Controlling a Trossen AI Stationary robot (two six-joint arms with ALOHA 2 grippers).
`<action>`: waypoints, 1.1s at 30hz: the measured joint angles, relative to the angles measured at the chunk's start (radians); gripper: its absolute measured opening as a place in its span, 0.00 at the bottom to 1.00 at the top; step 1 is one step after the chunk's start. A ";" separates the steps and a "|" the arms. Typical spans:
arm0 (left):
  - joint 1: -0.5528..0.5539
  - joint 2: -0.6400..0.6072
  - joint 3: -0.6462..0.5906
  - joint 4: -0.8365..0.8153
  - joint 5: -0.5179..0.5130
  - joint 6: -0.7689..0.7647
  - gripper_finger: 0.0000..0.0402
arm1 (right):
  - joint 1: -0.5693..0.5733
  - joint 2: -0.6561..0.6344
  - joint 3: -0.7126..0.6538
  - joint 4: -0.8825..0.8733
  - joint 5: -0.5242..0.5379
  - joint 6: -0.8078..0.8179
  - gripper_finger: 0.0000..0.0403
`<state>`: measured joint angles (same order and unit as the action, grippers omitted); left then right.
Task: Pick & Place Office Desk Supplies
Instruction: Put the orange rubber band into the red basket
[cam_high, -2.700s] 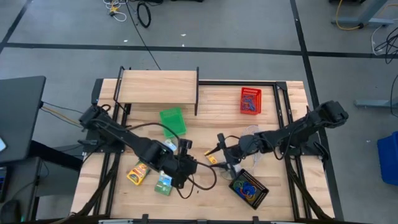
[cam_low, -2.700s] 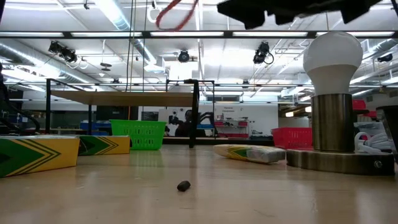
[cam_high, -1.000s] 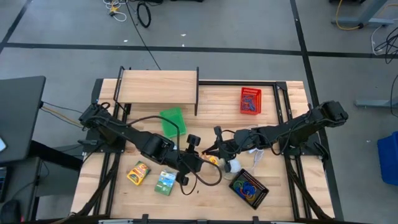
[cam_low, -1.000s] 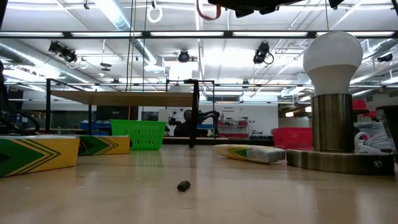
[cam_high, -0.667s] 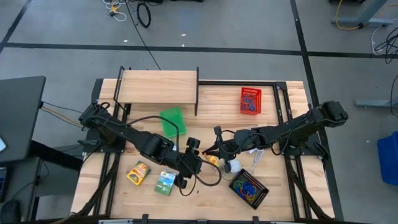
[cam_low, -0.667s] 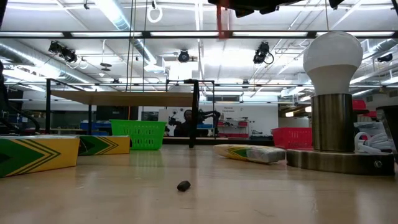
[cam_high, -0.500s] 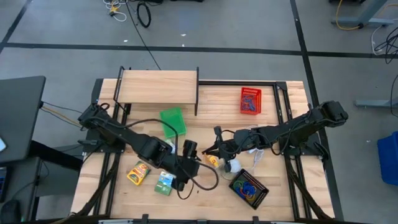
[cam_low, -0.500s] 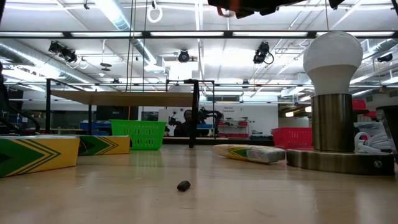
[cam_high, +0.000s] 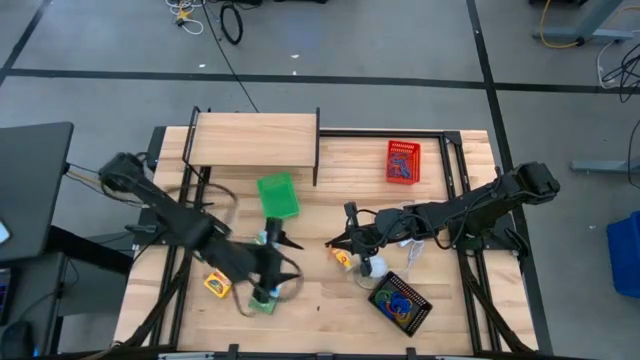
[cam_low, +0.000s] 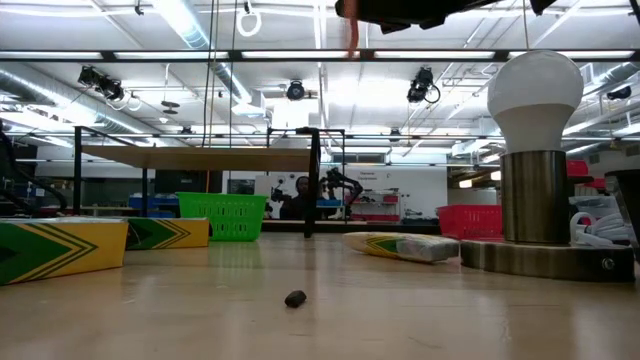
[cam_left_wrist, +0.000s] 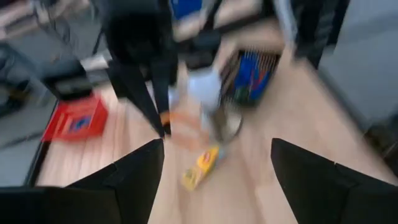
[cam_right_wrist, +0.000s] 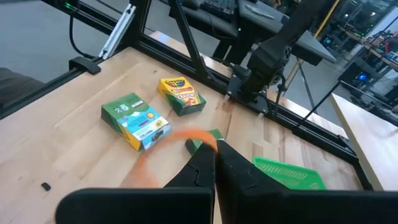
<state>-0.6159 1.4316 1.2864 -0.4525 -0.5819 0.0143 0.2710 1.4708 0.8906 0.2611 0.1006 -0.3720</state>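
Orange loop (cam_right_wrist: 163, 151) pinched, right gripper (cam_right_wrist: 210, 157)

An orange loop (cam_right_wrist: 163, 154) hangs at the dark right tool (cam_right_wrist: 211, 163). The counter (cam_high: 440, 320) is pale wood, with green (cam_high: 278, 195), red (cam_high: 403, 161) and black (cam_high: 400, 303) mesh baskets, and green (cam_right_wrist: 135, 121) and yellow (cam_right_wrist: 181, 95) printed packets.

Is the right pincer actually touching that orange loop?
Touching: in the right wrist view the right pincer is shut on the orange loop.

Robotics lab, taped concrete floor (cam_high: 400, 60), exposed ceiling ducts (cam_low: 60, 85)
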 joint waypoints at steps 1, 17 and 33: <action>0.000 -0.045 -0.054 0.078 0.020 0.020 0.74 | 0.000 0.000 0.000 0.004 0.000 0.000 0.00; 0.259 -0.480 -0.933 1.115 0.250 0.056 0.73 | -0.079 0.000 0.000 -0.024 0.084 0.045 0.00; 0.308 -0.479 -1.022 1.206 0.245 0.066 0.73 | -0.312 0.000 0.000 -0.362 0.585 0.236 0.00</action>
<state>-0.3077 0.9527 0.2642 0.7532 -0.3367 0.0798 -0.0405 1.4708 0.8906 -0.1007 0.6856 -0.1365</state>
